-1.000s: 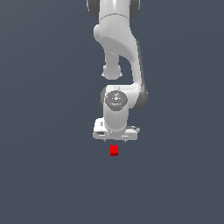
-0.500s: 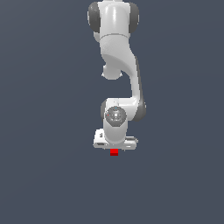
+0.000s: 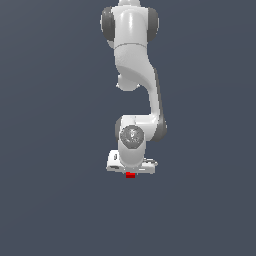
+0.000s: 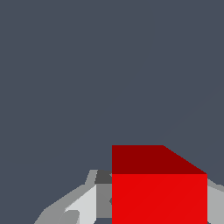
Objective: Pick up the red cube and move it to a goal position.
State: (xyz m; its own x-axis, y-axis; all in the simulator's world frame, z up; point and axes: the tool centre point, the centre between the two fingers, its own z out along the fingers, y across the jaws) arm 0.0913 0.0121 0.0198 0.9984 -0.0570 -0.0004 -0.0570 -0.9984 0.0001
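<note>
The red cube (image 3: 130,175) lies on the dark grey floor, and only a thin red strip of it shows below the white gripper (image 3: 131,171) in the exterior view. The gripper has come down over it. In the wrist view the red cube (image 4: 159,192) is large, with a bright face and a darker face, and it sits between the two grey fingers (image 4: 83,205). No gap shows between either finger and the cube. The gripper (image 4: 151,212) is closed on the cube and grips it.
The plain dark grey floor (image 3: 55,200) spreads all around. The white arm (image 3: 135,75) rises straight up above the gripper.
The arm has lowered toward the floor. The gripper that hung above the cube now surrounds it, so most of the cube is hidden in the exterior view.
</note>
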